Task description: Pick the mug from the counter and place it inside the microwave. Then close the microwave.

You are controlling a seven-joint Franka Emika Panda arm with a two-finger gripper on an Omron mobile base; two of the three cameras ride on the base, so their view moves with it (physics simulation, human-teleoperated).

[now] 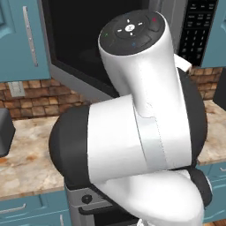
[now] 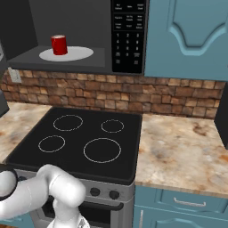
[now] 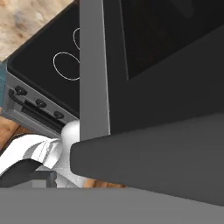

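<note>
The red mug (image 2: 59, 44) stands upright on the white turntable (image 2: 75, 54) inside the microwave (image 2: 129, 35), whose cavity is uncovered. The microwave door (image 1: 79, 44) hangs swung out to the left, with its dark window and grey frame behind my arm. In the hand view that door (image 3: 94, 65) looms very close, its dark window (image 3: 166, 39) to the right of the grey frame. My gripper is open and holds nothing. The speckled counter (image 2: 187, 151) lies right of the stove.
The black glass stovetop (image 2: 80, 138) with white rings sits under the microwave, with its knobs (image 3: 39, 103) along the front. A brick backsplash (image 2: 133, 93) runs behind. Teal cabinets (image 2: 187, 35) flank the microwave. A dark boxy appliance (image 1: 4, 132) stands on the left counter.
</note>
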